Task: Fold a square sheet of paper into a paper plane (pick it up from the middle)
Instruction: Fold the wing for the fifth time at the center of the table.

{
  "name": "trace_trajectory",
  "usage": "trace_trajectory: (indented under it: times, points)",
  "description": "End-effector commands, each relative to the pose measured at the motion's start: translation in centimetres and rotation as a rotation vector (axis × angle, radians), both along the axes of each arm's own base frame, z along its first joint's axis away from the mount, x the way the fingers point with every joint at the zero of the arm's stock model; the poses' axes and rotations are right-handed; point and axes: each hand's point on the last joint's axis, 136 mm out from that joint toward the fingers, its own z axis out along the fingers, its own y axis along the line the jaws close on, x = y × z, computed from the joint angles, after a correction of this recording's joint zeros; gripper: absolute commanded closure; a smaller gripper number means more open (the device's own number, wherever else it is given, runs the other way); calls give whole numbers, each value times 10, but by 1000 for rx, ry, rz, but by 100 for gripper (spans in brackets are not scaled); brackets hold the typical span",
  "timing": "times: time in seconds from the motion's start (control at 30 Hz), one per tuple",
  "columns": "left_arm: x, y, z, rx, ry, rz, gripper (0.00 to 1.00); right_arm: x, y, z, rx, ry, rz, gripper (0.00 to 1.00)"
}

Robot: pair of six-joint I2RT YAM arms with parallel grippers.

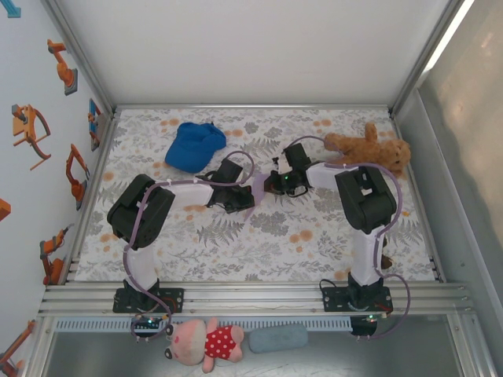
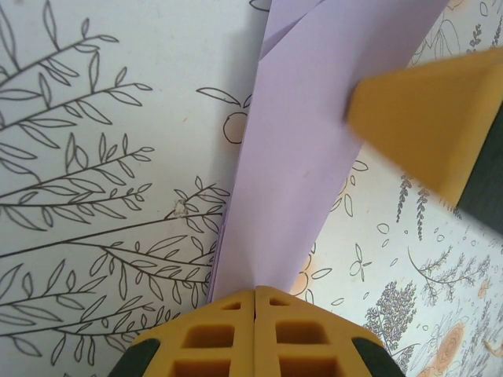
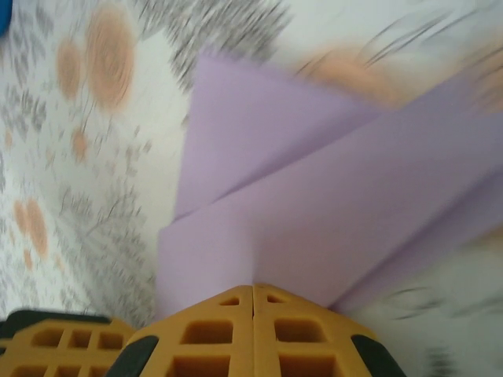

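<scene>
Cap (image 1: pixel 194 145) behind-left of paper (image 1: pixel 258 187), teddy bear (image 1: pixel 369 149) behind-right.

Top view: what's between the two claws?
The folded lavender paper, pinched by the left claw, with the right claw sliding over it; the top view shows it spanning them.

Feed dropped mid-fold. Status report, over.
Status: left gripper shut on folded lavender paper; right gripper shut but empty, moving over it. Paper partly folded, mid-table between arms. Clear of it: blue cap, teddy bear.

floral tablecloth (image 1: pixel 196 251), white back wall (image 1: pixel 251 47)
</scene>
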Motion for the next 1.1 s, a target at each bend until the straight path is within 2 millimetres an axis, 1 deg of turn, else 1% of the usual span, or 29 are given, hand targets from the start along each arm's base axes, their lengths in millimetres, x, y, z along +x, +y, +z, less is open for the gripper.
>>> trace_trajectory:
  times: [0.0,0.1,0.2,0.27,0.4,0.5,0.57,0.67,0.73,0.83,0.9,1.0,1.07]
  points:
    - [-60,51,-57,247,233,14,100,35,-40,-21,-95,-36,-141,100]
    - [-62,50,-58,250,235,10,100,52,-60,-24,-116,-45,-196,100]
    - [-62,48,-58,244,234,2,100,66,-77,-21,-119,-56,-243,100]
    - [-61,46,-57,240,231,0,100,72,-81,-15,-121,-74,-249,100]
    - [-57,42,-54,229,222,-6,100,77,-79,-3,-116,-101,-236,100]
    - [-56,40,-52,230,217,-13,100,78,-72,13,-70,-117,-218,100]
    - [-53,39,-49,229,211,-16,100,75,-67,30,-30,-143,-206,100]
    - [-49,35,-44,219,198,-19,100,64,-56,55,11,-181,-176,100]
    - [-47,32,-43,214,194,-21,100,52,-43,61,31,-180,-135,100]
    - [-44,31,-41,208,191,-20,100,33,-19,54,28,-147,-62,100]
    - [-44,30,-41,206,189,-20,100,21,-5,44,26,-119,-20,100]
    - [-45,31,-41,209,193,-21,100,13,11,30,25,-83,15,100]
    - [-46,32,-42,213,198,-18,100,14,14,22,33,-63,14,100]
